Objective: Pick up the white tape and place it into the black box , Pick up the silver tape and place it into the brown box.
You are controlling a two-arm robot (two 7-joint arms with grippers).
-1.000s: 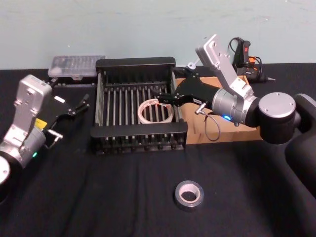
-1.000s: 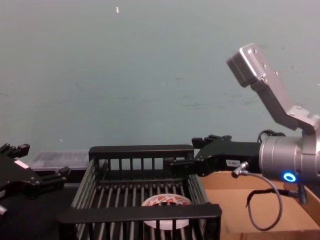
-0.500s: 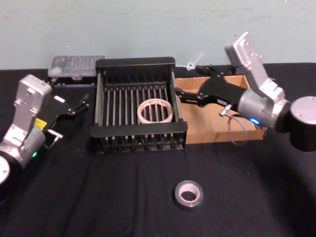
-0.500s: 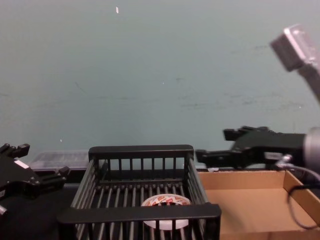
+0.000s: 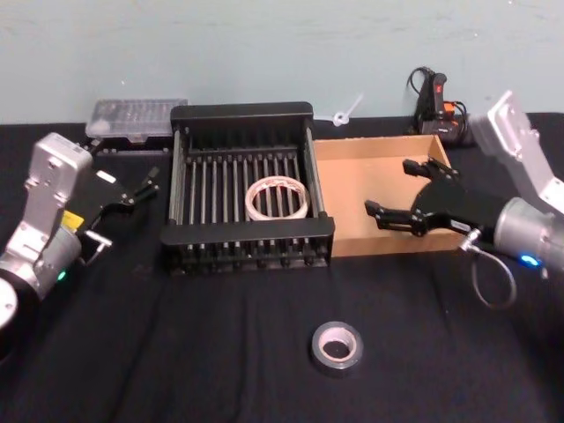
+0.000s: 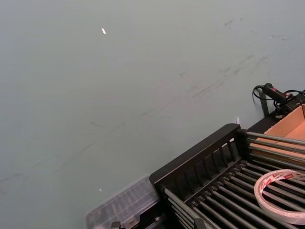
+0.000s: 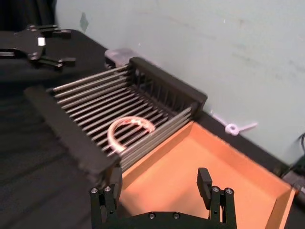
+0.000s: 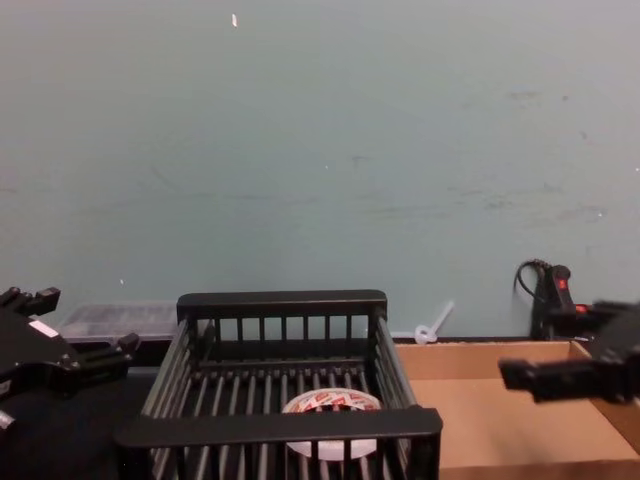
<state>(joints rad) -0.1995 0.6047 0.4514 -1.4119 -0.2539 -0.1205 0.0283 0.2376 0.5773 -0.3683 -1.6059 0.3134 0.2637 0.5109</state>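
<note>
Black cloth covers the table (image 5: 176, 352), with a pale green wall behind. Seen from the head camera, the silver tape (image 5: 337, 346) lies flat near the front edge, well apart from both boxes. The white tape (image 5: 278, 197) lies on the ribbed floor of the black box (image 5: 242, 113); the chest view shows it through the front slats. The right gripper (image 5: 398, 196) hangs empty over the brown box (image 5: 352, 176), fingers spread. The left gripper (image 5: 132, 191), also spread, sits near the left edge beside a clear plastic case (image 5: 137, 117).
</note>
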